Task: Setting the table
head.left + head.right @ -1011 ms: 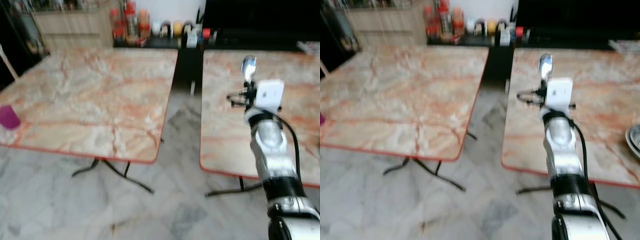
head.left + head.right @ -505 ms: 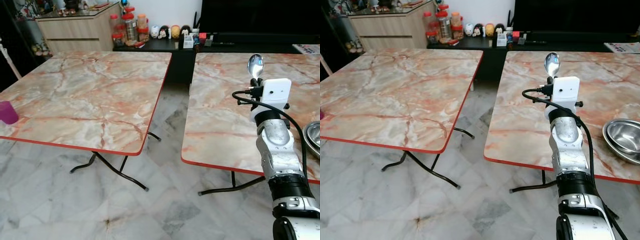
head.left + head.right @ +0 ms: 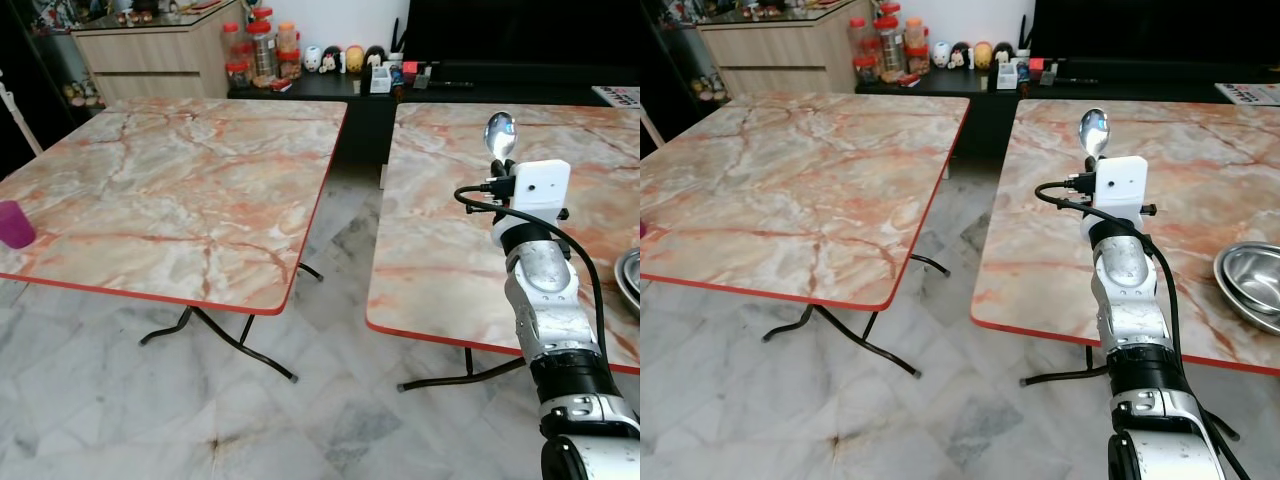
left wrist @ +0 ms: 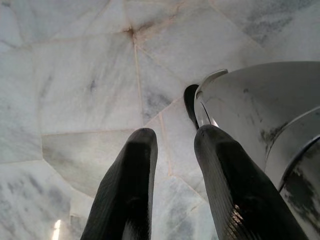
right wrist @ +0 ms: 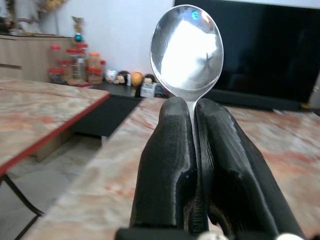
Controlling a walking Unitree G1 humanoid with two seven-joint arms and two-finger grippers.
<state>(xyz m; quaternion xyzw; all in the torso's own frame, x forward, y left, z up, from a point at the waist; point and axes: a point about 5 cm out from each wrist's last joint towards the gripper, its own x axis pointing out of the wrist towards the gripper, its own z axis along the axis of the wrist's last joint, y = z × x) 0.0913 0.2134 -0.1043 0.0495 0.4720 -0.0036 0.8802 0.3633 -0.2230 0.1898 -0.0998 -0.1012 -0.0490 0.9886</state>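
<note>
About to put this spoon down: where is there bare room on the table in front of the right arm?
The right gripper holds the spoon upright over the right table. Its near-left stretch, from the red front edge back past the arm, looks bare. The metal bowl occupies the near-right side. The left table is bare except the purple cup.

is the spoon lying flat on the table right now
No, the spoon stands upright with its bowl up, its handle pinched between the shut fingers of the right gripper above the right-hand table.
</note>
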